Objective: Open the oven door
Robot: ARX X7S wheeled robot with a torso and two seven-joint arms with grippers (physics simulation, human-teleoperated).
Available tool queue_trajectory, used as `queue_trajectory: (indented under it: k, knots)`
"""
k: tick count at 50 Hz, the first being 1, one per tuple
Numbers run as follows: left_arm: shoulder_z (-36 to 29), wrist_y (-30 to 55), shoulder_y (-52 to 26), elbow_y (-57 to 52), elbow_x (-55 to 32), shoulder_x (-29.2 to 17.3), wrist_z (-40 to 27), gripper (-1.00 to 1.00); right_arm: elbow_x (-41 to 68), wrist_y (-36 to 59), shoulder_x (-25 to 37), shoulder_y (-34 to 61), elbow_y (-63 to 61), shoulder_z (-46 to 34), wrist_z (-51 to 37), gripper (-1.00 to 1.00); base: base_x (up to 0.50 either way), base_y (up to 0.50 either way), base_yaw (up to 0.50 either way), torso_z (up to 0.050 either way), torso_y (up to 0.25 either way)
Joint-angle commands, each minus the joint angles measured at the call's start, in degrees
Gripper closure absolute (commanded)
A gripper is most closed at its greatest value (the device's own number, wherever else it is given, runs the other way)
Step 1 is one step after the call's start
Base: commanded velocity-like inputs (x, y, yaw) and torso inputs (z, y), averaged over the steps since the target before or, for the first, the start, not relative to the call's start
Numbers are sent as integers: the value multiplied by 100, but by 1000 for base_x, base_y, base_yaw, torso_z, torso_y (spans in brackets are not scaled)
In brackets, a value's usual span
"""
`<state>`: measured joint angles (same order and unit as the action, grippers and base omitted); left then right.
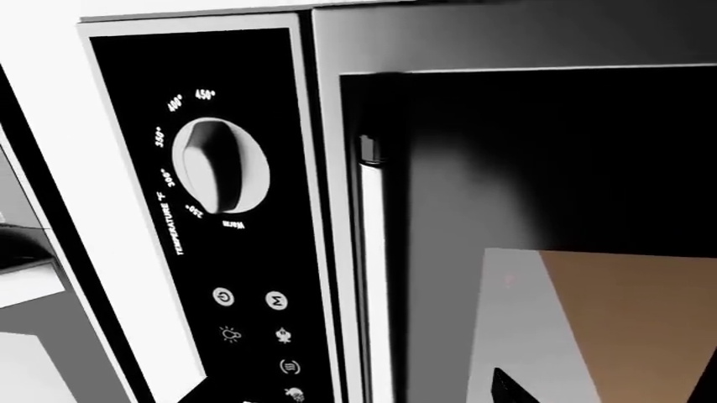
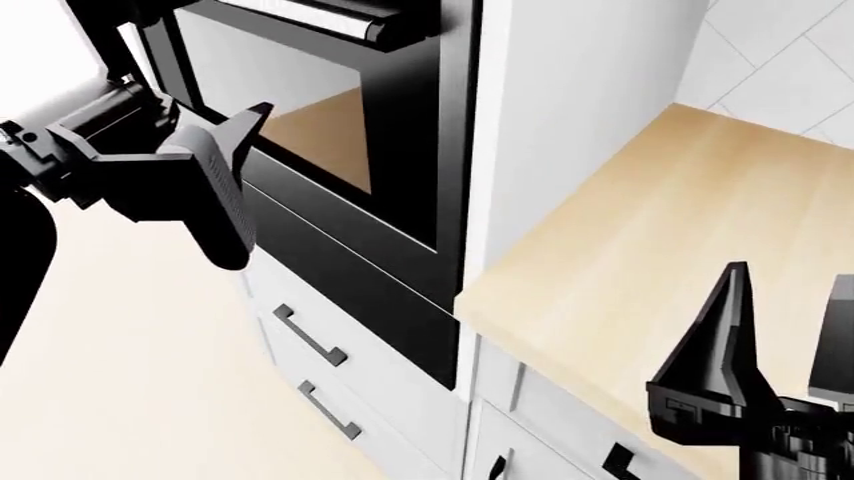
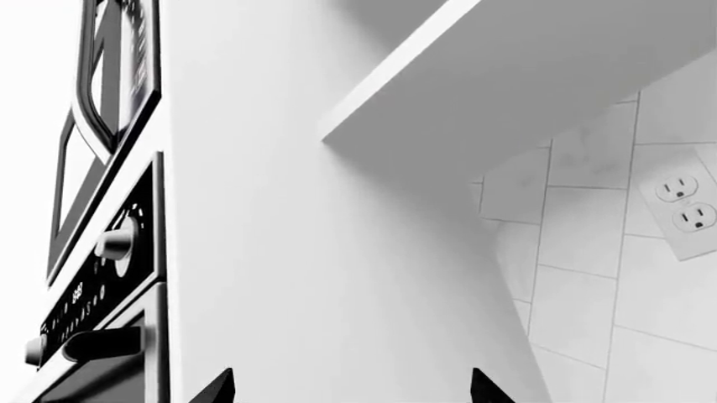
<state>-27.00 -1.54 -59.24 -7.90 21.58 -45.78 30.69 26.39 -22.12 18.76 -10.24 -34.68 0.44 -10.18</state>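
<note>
The oven door [image 2: 320, 140] is glossy black with a big glass window, and its silver bar handle [image 2: 334, 15] runs along the top. It looks shut. My left gripper [image 2: 247, 185] hovers open just in front of the glass, level with the handle, with one finger above the other and nothing held. In the left wrist view the control panel, the door [image 1: 538, 168] and its handle [image 1: 375, 277] fill the frame, and only one fingertip [image 1: 510, 390] shows. My right gripper [image 2: 790, 275] stands open and empty over the counter; it faces the white cabinet side [image 3: 352, 378].
Above the door sits a control panel with a temperature knob [image 1: 224, 166]. A plain black panel [image 2: 347, 290] and white drawers [image 2: 310, 335] lie below the door. A wooden counter [image 2: 641, 230] adjoins the white cabinet side [image 2: 574, 100]. A wall outlet [image 3: 686, 201] and a shelf [image 3: 505, 75] are above.
</note>
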Motion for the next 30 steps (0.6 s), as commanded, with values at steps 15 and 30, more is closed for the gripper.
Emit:
queue_trajectory:
  k: [15, 30]
  knots:
    - [-217, -586, -395, 1167, 65, 570, -554, -100, 12, -76, 33, -34, -5, -26, -9, -100, 0, 0, 0, 0, 0]
    - [-367, -980, -568, 1784, -43, 855, -717, -100, 9, -102, 49, -51, -1, -52, -20, -100, 0, 0, 0, 0, 0]
